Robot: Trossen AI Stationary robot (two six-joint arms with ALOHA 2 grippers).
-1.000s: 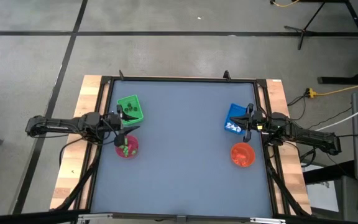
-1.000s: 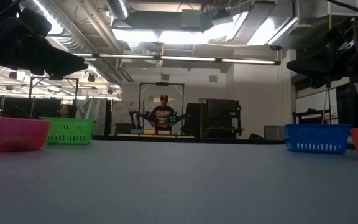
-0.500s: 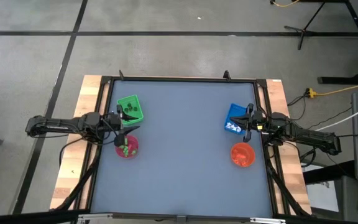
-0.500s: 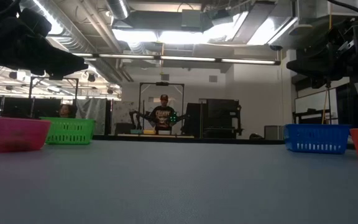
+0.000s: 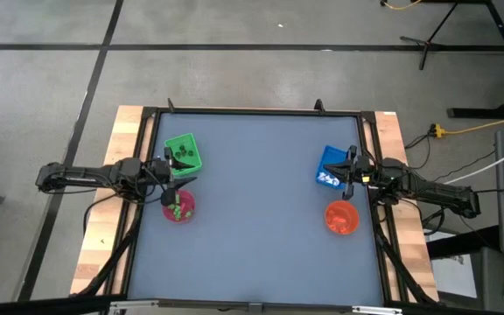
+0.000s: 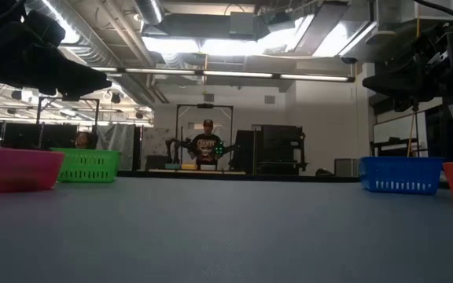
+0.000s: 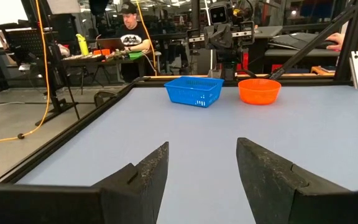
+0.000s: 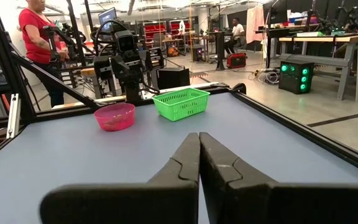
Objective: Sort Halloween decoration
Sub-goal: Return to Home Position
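Halloween decoration figures [image 5: 178,207] lie sorted off the table [image 5: 261,236] into green basket [image 5: 183,154], blue basket [image 5: 332,165], pink bowl [image 5: 179,206] and orange bowl [image 5: 340,218] (sorting apparently complete); left gripper [image 7: 202,144] waits partly open, right gripper [image 8: 199,135] pinched closed, empty, at opposite edges.

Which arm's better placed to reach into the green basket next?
Left. The left gripper sits open right beside the green basket; the right gripper is shut across the table.
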